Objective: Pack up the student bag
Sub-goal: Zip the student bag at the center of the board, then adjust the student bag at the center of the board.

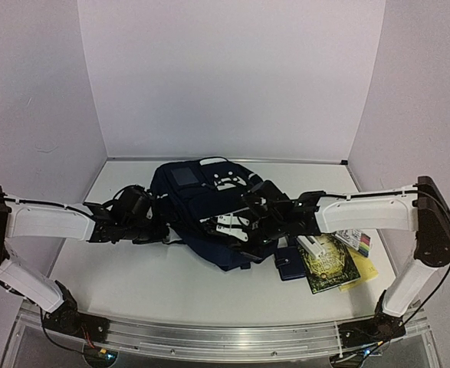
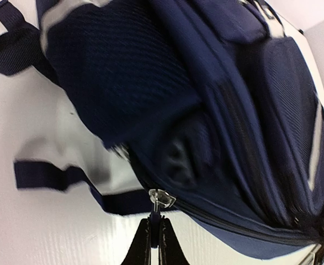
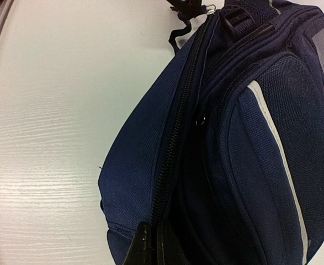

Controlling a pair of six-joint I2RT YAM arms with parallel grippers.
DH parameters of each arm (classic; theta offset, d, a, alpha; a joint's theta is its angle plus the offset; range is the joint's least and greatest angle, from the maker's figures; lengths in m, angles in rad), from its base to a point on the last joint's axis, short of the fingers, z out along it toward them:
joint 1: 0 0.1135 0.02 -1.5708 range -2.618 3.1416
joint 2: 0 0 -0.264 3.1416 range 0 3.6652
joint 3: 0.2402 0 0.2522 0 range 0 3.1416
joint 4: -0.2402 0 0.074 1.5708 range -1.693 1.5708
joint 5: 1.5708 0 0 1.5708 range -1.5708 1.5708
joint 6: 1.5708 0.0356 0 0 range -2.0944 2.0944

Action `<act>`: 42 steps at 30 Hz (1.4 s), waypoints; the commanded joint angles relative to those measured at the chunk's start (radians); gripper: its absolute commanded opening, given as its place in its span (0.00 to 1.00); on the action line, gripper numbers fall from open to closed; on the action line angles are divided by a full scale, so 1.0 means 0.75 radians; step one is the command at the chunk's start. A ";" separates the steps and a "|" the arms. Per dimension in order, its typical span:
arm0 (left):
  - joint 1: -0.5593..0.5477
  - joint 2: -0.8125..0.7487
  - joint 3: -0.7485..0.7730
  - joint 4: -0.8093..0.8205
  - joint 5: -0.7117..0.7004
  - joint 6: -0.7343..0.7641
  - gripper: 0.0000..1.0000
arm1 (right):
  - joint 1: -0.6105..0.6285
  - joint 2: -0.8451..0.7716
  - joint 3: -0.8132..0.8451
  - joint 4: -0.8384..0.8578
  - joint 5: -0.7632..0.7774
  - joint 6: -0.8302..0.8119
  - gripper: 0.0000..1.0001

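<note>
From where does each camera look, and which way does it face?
Top external: above and behind the arms, looking down at the table; both arms show.
Left wrist: on the left arm, facing the student bag; left pincer shut on its zipper pull.
Right wrist: on the right arm, facing the bag's zipper; right pincer shut.
Shared: all three show the bag.

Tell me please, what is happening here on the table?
Two robot arms work on the student bag, which lies on the table. The left fingers pinch a zipper pull; the right fingers are shut against the bag's zipper seam. A book, a wallet and markers lie beside it, unpacked.
</note>
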 commanded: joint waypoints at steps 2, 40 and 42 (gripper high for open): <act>0.117 0.044 0.069 0.060 -0.139 0.026 0.00 | -0.017 -0.113 -0.093 -0.138 0.060 -0.025 0.00; 0.146 -0.091 -0.033 -0.017 0.371 -0.102 0.77 | -0.387 0.465 0.495 -0.393 -0.462 0.398 0.64; 0.146 -0.047 -0.051 -0.006 0.356 -0.135 0.76 | -0.331 0.490 0.472 -0.391 -0.477 0.398 0.63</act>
